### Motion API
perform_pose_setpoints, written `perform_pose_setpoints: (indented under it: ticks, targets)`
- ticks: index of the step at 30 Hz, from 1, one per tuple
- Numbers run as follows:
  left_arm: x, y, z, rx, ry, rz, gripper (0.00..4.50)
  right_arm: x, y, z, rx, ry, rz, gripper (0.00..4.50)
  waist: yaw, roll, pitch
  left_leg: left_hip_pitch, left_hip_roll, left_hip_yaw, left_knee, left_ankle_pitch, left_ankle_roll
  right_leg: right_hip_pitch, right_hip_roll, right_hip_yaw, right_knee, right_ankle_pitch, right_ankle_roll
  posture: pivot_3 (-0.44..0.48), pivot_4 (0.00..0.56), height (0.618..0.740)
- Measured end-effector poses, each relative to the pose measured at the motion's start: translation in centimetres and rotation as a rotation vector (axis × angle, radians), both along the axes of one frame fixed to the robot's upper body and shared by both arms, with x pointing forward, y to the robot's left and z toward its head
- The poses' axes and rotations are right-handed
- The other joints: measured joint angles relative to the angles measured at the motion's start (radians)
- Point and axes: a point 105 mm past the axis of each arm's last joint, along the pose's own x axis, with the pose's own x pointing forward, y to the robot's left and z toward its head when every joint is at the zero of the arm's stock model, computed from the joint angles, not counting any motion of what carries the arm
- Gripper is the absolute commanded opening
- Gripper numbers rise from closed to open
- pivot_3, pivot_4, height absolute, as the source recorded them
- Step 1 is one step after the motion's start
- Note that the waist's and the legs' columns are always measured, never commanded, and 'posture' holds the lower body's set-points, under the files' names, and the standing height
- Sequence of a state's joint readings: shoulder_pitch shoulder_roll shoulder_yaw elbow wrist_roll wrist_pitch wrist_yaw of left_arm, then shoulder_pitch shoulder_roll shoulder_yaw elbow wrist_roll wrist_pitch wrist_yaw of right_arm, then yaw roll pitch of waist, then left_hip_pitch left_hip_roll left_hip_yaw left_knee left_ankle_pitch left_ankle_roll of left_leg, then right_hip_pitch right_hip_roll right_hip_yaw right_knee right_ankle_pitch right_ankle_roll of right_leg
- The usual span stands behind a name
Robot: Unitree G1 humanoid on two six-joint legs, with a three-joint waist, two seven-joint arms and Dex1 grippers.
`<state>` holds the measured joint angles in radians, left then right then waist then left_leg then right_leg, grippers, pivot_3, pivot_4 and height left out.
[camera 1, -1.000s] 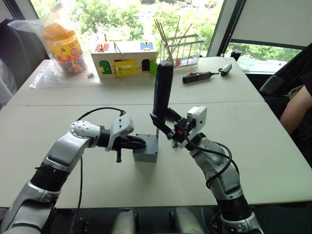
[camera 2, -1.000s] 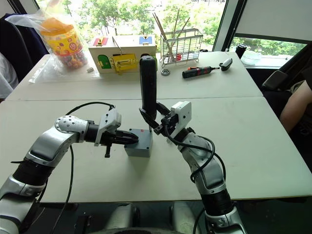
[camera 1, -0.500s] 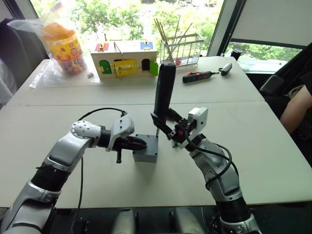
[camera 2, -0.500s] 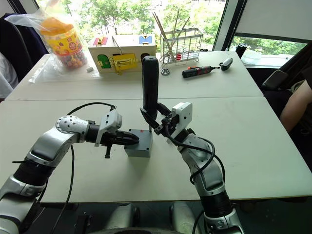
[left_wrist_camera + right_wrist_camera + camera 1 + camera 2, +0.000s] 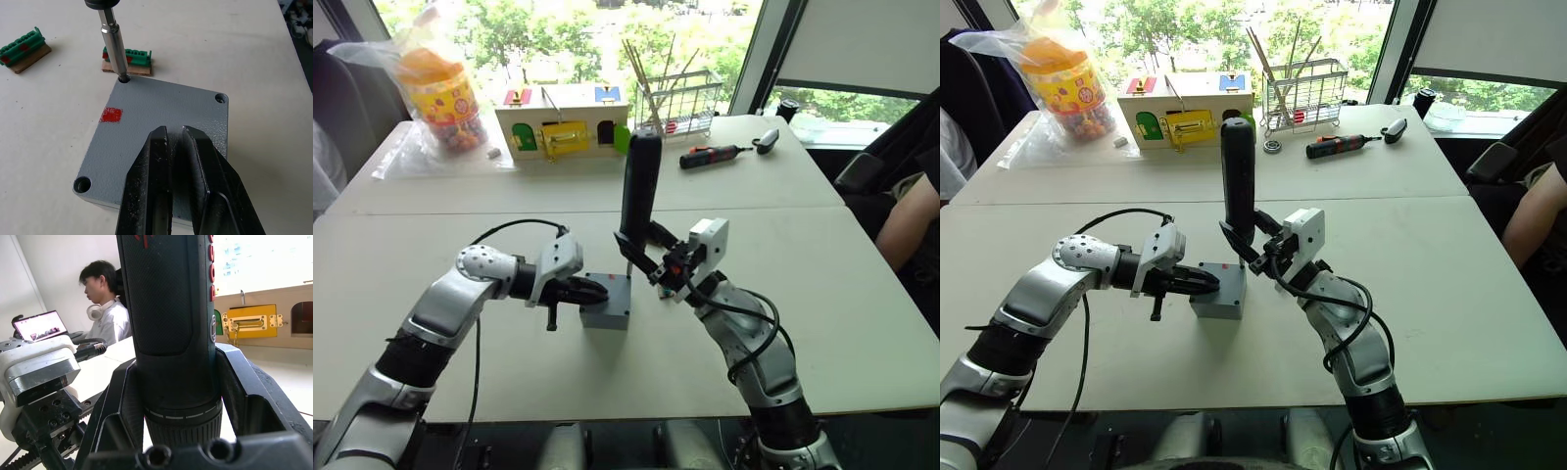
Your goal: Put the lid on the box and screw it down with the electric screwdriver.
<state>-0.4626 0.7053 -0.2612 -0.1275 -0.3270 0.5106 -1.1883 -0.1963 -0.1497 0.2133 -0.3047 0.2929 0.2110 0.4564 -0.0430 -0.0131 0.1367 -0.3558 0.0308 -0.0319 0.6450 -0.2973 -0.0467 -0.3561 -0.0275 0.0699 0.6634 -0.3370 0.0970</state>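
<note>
Hiding the box (image 5: pixel 607 315): seated lid (image 5: pixel 161 127).

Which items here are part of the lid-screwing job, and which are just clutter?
In use:
- flat grey plastic lid, seated on the box
- small grey plastic box
- thick black cylindrical electric screwdriver, bit in a corner hole
- left gripper, shut
- right gripper

Lying about:
- slim black-and-orange screwdriver
- wooden toy house
- two green terminal blocks
- wire rack
</note>
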Motion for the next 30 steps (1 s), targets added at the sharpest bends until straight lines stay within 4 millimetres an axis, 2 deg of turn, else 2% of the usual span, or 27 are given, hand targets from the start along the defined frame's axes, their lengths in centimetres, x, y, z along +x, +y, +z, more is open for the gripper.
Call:
perform_pose_setpoints:
  ticks: [30]
  targets:
    - [0.04, 0.04, -0.13, 0.001, -0.009, -0.002, 0.45, -0.23, -0.05, -0.33, -0.002, -0.014, -0.019, 1.68, 0.0, -0.001, -0.002, 0.0, 0.001, -0.001, -0.001, 0.0, 0.0, 0.0, -0.003, 0.001, 0.0, -0.002, -0.004, 0.0, 0.15, 0.736]
